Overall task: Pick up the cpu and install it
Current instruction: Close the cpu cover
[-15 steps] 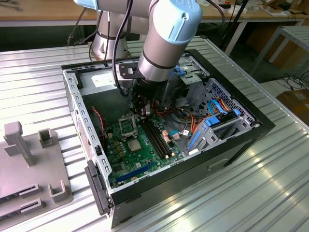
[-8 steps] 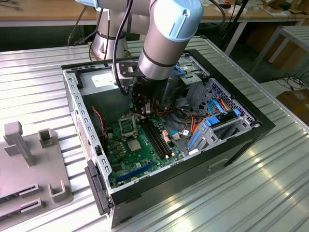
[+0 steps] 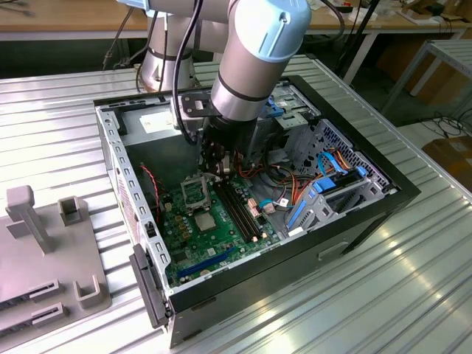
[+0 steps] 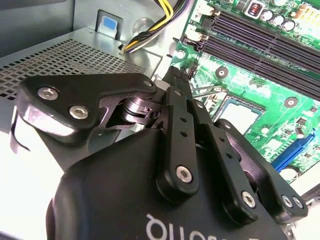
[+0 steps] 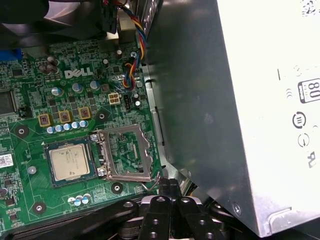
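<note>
1. In the exterior view, the arm reaches down into an open computer case (image 3: 383,193) lying on the ribbed metal desk (image 3: 413,295). The hand (image 3: 214,168) hangs just above the green motherboard (image 3: 214,236), near the socket frame (image 3: 193,193). The cpu (image 3: 204,220) lies flat on the board just beside that frame, seemingly seated in its socket.

2. In the second wrist view, the hand (image 4: 176,75) has its fingers (image 4: 172,100) pressed together with nothing between them, the tips over the board edge. A corner of the cpu (image 4: 240,114) peeks out beyond them, apart from the hand.

3. In the first wrist view, the cpu (image 5: 70,162) sits square in the socket, its silver top up, with the hinged socket frame (image 5: 127,152) swung open right beside it. The closed fingertips (image 5: 167,187) are near the frame's corner and its thin latch lever.

4. Handling, as a judgement: the chip is light, stiff and thin, with a smooth metal top and a delicate underside. It is best gripped by two opposite edges, kept level, never pushed down or slid sideways.
</note>
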{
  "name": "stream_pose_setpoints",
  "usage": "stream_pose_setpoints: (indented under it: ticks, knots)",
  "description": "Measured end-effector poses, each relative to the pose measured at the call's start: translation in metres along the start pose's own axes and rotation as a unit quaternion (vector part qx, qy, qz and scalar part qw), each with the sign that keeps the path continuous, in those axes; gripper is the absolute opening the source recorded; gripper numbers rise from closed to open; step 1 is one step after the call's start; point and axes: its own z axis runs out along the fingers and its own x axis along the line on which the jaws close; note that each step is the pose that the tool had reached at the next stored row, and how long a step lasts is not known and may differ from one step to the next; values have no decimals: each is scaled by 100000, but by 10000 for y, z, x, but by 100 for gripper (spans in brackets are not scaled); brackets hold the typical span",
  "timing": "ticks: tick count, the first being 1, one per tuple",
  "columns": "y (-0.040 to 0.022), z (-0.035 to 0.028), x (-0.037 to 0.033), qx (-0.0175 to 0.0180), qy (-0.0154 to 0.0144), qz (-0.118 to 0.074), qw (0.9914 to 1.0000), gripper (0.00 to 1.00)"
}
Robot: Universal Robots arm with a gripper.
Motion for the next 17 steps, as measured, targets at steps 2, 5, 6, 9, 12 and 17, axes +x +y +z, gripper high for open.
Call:
stream_pose_setpoints:
  ticks: [2, 5, 6, 9, 12, 17]
  knots:
    - [1, -5, 0, -25, 74, -123, 100000, 11]
    - [2, -14, -2, -53, 415, -312, 99999, 11]
    - [2, -16, -2, -60, 471, -356, 99998, 11]
    - [3, -29, -5, -97, 755, -560, 99996, 11]
    - [4, -55, -9, -131, 932, -729, 99993, 11]
    - [6, -82, -14, -170, 1139, -997, 99988, 11]
